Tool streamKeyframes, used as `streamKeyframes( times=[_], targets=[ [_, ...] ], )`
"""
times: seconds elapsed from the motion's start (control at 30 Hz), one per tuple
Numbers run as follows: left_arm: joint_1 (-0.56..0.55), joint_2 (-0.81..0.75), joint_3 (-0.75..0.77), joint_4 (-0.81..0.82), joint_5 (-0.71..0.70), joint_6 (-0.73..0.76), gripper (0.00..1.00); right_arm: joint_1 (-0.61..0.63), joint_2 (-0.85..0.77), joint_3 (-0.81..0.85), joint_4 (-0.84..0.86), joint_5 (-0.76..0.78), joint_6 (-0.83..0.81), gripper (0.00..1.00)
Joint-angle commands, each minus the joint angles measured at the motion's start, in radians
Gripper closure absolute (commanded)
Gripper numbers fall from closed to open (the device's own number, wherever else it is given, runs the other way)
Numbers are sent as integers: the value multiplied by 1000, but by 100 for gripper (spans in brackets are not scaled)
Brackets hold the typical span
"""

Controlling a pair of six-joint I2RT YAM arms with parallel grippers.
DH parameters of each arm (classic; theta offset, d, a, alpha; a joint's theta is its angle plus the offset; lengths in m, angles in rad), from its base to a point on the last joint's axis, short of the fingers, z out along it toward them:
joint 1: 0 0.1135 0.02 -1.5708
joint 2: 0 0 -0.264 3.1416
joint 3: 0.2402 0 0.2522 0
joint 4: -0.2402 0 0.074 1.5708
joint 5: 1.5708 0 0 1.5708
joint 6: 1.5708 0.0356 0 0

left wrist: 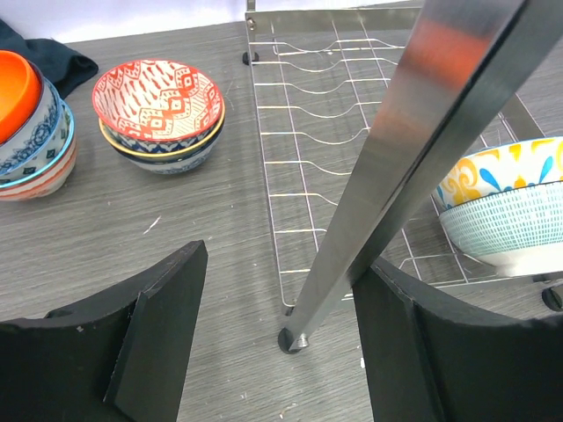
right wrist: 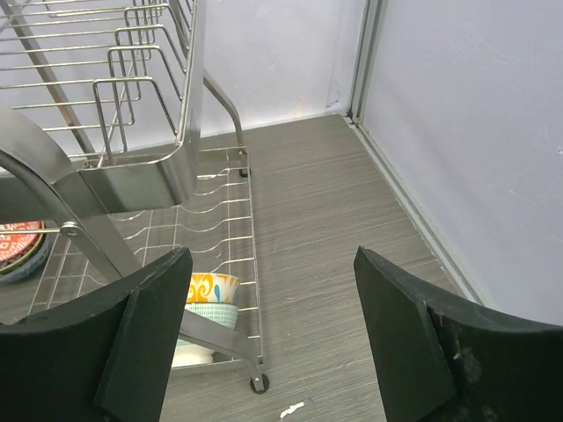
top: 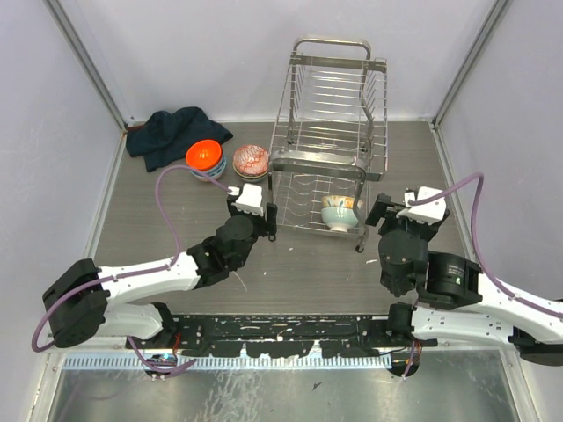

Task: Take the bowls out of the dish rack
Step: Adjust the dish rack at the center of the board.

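The dish rack (top: 330,132) stands at the back middle of the table. In its lower tier sit two stacked bowls (top: 340,213), yellow-and-blue patterned over teal, also in the left wrist view (left wrist: 510,211) and the right wrist view (right wrist: 209,297). My left gripper (top: 271,220) is open at the rack's front left corner. In its own view the rack's leg (left wrist: 413,167) rises between the fingers (left wrist: 158,325), close to the right one; contact cannot be told. My right gripper (top: 391,207) is open beside the rack's right end, holding nothing (right wrist: 273,343).
Two stacks of bowls stand on the table left of the rack: an orange-topped one (top: 204,156) (left wrist: 26,123) and a red-patterned one (top: 251,160) (left wrist: 158,110). A dark cloth (top: 176,134) lies behind them. The right wall (right wrist: 457,132) runs close to my right arm.
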Motion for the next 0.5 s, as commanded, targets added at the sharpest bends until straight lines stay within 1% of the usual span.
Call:
streamKeyframes(
  times=[0.0,0.47],
  targets=[
    [27,-25,6,17,-38,-23,27,5,-25,27,20,63,-13,20],
    [84,-82,-8,-48,-38,-58,27,3,95,30,17,-30,15,19]
  ],
)
